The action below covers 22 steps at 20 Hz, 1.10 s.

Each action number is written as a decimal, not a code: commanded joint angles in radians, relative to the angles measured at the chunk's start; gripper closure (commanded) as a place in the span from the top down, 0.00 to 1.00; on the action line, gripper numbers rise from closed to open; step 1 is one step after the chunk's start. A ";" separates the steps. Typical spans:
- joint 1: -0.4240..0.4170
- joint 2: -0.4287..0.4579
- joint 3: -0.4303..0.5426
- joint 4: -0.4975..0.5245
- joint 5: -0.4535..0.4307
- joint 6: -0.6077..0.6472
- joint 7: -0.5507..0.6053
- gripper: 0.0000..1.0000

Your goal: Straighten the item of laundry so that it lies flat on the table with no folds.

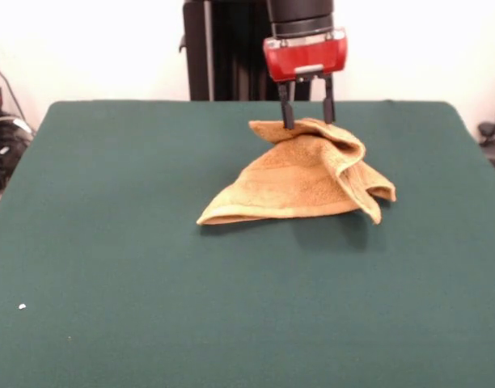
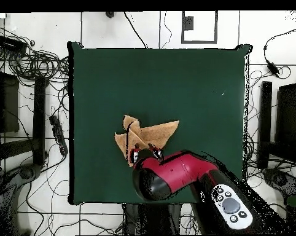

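Dark green cloth covers the table (image 1: 110, 267), and a pale wall rises behind it. From the front, the gripper (image 1: 307, 123) hangs at a slight tilt under its red housing, its two dark fingers (image 1: 286, 109) set a little apart and reaching the raised top fold of the towel (image 1: 300, 182); whether they actually pinch the cloth cannot be told. From there the golden-tan towel drapes down in a crumpled, tent-like heap onto the table, one corner pointing left, other folds bunched to the right. Overhead, the gripper's dark fingers show at the towel beside the red arm (image 2: 175, 172), and that view places the towel (image 2: 151, 135) slightly toward the robot's side of the table's middle.
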 commanded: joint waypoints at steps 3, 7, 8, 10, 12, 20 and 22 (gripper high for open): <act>0.007 0.029 0.040 0.064 -0.061 -0.025 -0.024 1.00; -0.026 0.021 0.064 0.076 -0.060 0.005 -0.049 1.00; -0.034 0.018 0.074 0.078 -0.056 0.016 -0.058 1.00; -0.039 0.024 0.081 0.075 -0.052 0.027 -0.063 1.00; -0.022 0.042 0.059 0.067 -0.067 0.011 -0.048 1.00; 0.088 0.173 -0.145 0.016 -0.174 -0.188 0.058 1.00; 0.113 0.214 -0.201 -0.001 -0.190 -0.255 0.066 1.00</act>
